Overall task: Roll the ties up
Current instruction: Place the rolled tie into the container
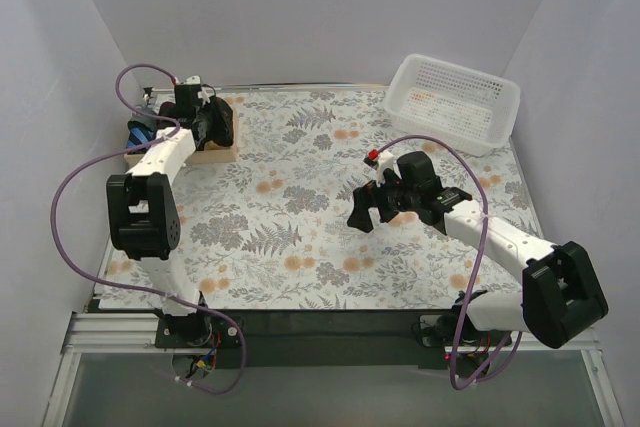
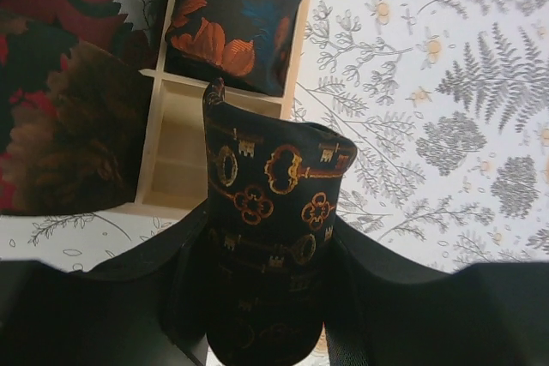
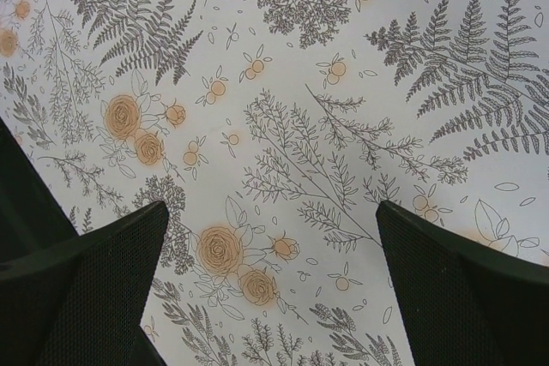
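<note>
My left pincer (image 2: pixel 270 242) gripped a rolled key-print tie (image 2: pixel 274 173) over the wooden tray (image 2: pixel 176 126), my right pincer (image 3: pixel 270 237) wide and empty; only stowing remained, I judged.

My right claw (image 3: pixel 270 212) hangs wide over bare counter (image 3: pixel 283 83), free on every side; the white basket (image 1: pixel 445 135) sits well beyond it. My left claw (image 2: pixel 270 229) is filled by the key-patterned tie (image 2: pixel 274 177). Just ahead, one wooden tray (image 2: pixel 296 66) compartment is free; rolled ties (image 2: pixel 69 109) block those left and beyond. Rightward, open counter.
</note>
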